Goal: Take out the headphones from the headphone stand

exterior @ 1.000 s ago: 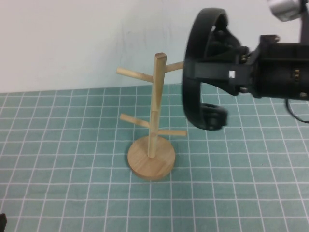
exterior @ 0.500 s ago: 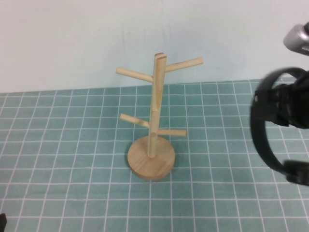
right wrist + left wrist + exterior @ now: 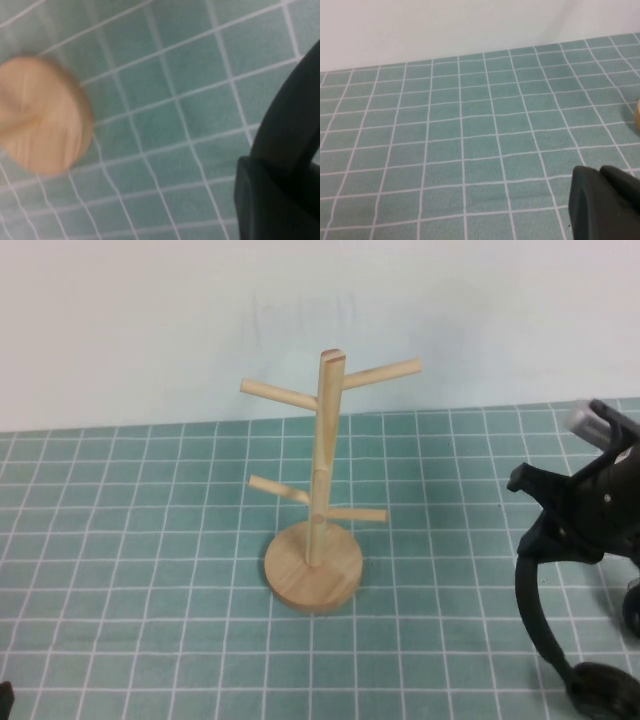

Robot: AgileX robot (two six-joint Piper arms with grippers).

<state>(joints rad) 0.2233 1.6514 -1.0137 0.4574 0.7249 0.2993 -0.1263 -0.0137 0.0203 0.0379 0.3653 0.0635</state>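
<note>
The light wooden headphone stand [image 3: 316, 490] stands bare in the middle of the green grid mat, with nothing on its pegs. Its round base also shows in the right wrist view [image 3: 42, 115]. My right gripper [image 3: 553, 538] is far right of the stand, low over the mat, shut on the thin headband [image 3: 530, 612] of the black headphones. One earcup [image 3: 606, 692] hangs near the mat at the front right. In the right wrist view the headband [image 3: 296, 107] runs into my right gripper [image 3: 280, 167]. My left gripper [image 3: 601, 174] is shut and empty, parked at the front left.
The green grid mat [image 3: 150, 570] covers the table up to a white wall [image 3: 150, 320] at the back. A sliver of the stand's base [image 3: 638, 114] shows at the edge of the left wrist view.
My right gripper has carried the headphones off the stand's upper right peg, rightward and down to just above the mat. The stand and left arm have not moved.
</note>
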